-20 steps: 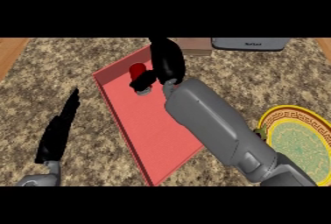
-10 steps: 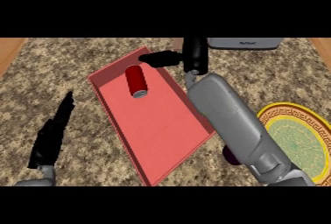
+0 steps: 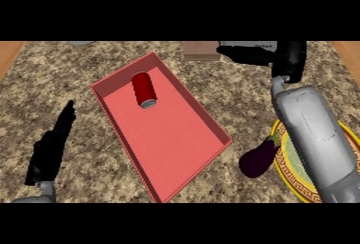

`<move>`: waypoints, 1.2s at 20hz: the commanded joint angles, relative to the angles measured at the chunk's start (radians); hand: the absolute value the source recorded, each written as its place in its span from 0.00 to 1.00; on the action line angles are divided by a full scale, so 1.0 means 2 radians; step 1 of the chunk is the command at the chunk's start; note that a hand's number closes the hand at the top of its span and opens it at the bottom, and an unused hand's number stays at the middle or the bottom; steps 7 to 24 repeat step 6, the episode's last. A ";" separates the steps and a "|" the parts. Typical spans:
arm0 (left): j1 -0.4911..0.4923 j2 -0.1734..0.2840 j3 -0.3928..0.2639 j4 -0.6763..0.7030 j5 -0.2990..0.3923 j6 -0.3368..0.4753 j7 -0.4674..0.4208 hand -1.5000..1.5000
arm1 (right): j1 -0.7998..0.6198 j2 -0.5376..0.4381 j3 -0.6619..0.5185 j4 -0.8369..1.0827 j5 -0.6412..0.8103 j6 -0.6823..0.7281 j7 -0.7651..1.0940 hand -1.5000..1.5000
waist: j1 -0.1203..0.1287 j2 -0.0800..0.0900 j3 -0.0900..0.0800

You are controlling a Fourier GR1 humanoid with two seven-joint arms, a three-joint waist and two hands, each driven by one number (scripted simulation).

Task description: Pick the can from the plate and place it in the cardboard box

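On the counter [image 3: 84,71] the can [image 3: 144,89] lies in the box [image 3: 175,138]; the right hand [image 3: 285,59], spread, has moved away; left hand [image 3: 49,147] rests straight-fingered

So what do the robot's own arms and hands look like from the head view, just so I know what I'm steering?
Two smooth, rounded light-grey forearms, each ending in a black hand. The right forearm is a broad pale shell with faint panel seams, narrowing to a thin grey wrist below the right hand. Of the left arm only a grey cuff shows under the left hand. No cables or markings show.
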 commanded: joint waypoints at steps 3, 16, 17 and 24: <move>-0.006 0.004 0.009 0.007 0.009 -0.010 -0.005 0.50 | 0.086 -0.092 -0.069 -0.069 -0.063 0.102 -0.036 0.00 | 0.002 0.001 0.000; -0.011 -0.006 0.003 0.033 -0.004 -0.001 -0.027 0.50 | 0.134 -0.115 -0.092 -0.095 -0.099 0.159 -0.053 0.00 | 0.002 0.001 0.000; -0.011 -0.006 0.003 0.033 -0.004 -0.001 -0.027 0.50 | 0.134 -0.115 -0.092 -0.095 -0.099 0.159 -0.053 0.00 | 0.002 0.001 0.000; -0.011 -0.006 0.003 0.033 -0.004 -0.001 -0.027 0.50 | 0.134 -0.115 -0.092 -0.095 -0.099 0.159 -0.053 0.00 | 0.002 0.001 0.000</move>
